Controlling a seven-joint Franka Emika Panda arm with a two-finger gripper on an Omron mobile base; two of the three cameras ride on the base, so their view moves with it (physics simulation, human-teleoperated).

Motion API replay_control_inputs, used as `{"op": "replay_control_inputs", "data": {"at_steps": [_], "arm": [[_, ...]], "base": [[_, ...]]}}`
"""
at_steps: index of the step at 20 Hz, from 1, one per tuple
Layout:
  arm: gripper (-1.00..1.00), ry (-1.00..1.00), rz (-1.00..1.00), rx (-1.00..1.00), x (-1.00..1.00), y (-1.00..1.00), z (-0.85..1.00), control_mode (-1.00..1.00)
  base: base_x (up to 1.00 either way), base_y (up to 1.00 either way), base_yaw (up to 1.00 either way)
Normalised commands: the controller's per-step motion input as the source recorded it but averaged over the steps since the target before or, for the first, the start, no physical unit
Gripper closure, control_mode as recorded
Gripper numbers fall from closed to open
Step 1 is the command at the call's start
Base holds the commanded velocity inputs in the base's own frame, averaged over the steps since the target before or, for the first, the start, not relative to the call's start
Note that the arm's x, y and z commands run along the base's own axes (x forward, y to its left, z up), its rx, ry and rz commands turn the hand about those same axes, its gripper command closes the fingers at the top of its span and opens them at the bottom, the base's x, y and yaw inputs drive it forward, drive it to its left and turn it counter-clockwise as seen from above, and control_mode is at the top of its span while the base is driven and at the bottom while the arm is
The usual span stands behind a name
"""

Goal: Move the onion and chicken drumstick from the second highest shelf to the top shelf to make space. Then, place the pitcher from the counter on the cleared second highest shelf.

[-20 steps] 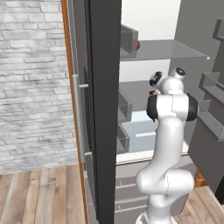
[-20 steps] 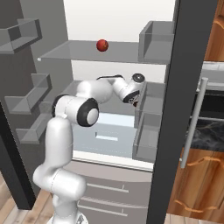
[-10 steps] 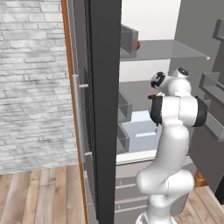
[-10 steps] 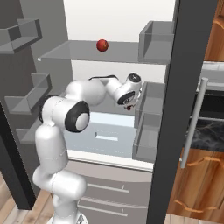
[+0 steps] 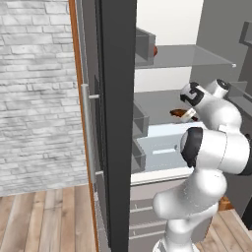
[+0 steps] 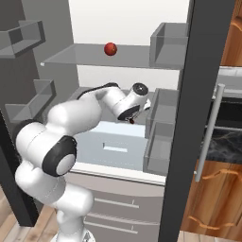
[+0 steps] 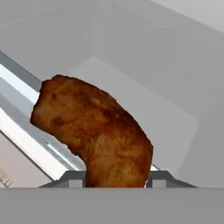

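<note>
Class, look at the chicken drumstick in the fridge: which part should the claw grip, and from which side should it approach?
Grip the thick, meaty end of the chicken drumstick, coming in from the fridge's open front along the second highest shelf. In the hand view that broad end sits between the claw's two fingertips, while the narrower end tapers away up and to the left, offering less to hold.

Inside the open fridge: onion (image 6: pixel 110 48) sits alone on the thin translucent top shelf (image 6: pixel 85 56), well back from its front edge. Below it is the opaque grey second highest shelf (image 5: pixel 157 106); the chicken drumstick (image 5: pixel 180 114) is held in my gripper.
</note>
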Motion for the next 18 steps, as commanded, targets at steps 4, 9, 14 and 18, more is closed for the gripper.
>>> {"op": "replay_control_inputs", "data": {"at_steps": [4, 9, 14, 18], "arm": [[1.00, -0.17, 0.03, -0.03, -0.84, 0.49, 0.96, -1.00], [1.00, -0.19, 0.00, -0.01, -0.52, 0.47, 1.00, -1.00], [1.00, -0.17, -0.03, -0.01, -0.39, 0.21, 1.00, -1.00], [1.00, -0.18, -0.06, 0.00, -0.19, 0.10, 1.00, -1.00]], "base": [[0.00, 0.00, 0.00], [0.00, 0.00, 0.00], [0.00, 0.00, 0.00], [0.00, 0.00, 0.00]]}}
